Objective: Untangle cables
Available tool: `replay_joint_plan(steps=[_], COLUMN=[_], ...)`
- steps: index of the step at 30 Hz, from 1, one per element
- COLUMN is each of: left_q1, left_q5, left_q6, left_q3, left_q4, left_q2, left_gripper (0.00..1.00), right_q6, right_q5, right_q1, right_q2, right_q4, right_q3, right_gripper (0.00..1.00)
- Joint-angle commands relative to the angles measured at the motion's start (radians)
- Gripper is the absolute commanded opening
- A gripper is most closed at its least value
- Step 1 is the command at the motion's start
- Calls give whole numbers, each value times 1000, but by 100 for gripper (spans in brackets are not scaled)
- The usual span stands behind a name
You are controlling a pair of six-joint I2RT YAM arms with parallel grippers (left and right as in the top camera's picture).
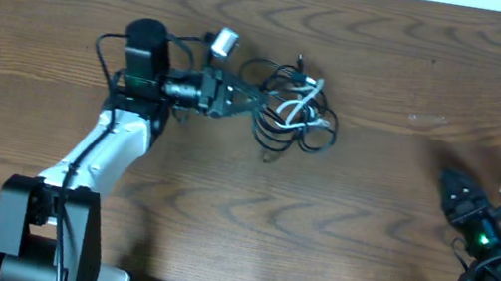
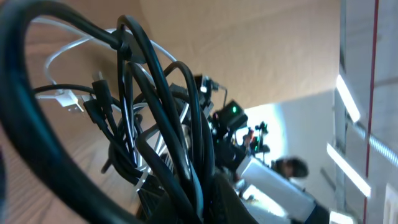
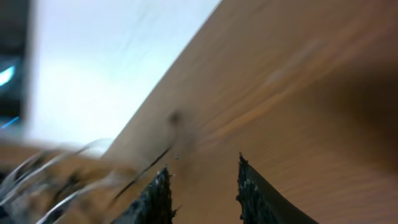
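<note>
Left gripper [image 1: 255, 96] clamped on tangle of thin black-and-white cables [image 1: 295, 112]
Right gripper [image 1: 453, 188] at 4 o'clock, fingers apart and empty, should tease one loop out slowly.

The fingertips of the left gripper [image 1: 259, 99] are buried in the left side of the cables [image 1: 292, 114], so the grip cannot be judged. In the left wrist view the cables are cut off at left and bottom; in the right wrist view they are blurred.
</note>
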Motion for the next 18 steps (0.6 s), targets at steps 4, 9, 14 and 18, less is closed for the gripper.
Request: replay_joint_plan(steps=[4,9,14,18], left_q1=[-83,-99,-101,-130], left_q5=[-1,-27,-33,33], left_q6=[210,287,311,375], left_q3=[15,13,-4,-16], left_q4=[4,5,5,2], left_q2=[-18,-18,-18,-18], left_gripper=[8,8,8,8], right_q6=[175,365,490,490], right_q5=[-317,-381,-316,-237], right_q1=[129,242,337,401], right_q2=[0,-1,-1,-1], right_q4=[50,298,492,508], right_q3=[-3,-3,-3,-3], right_gripper=[33,38,43,51])
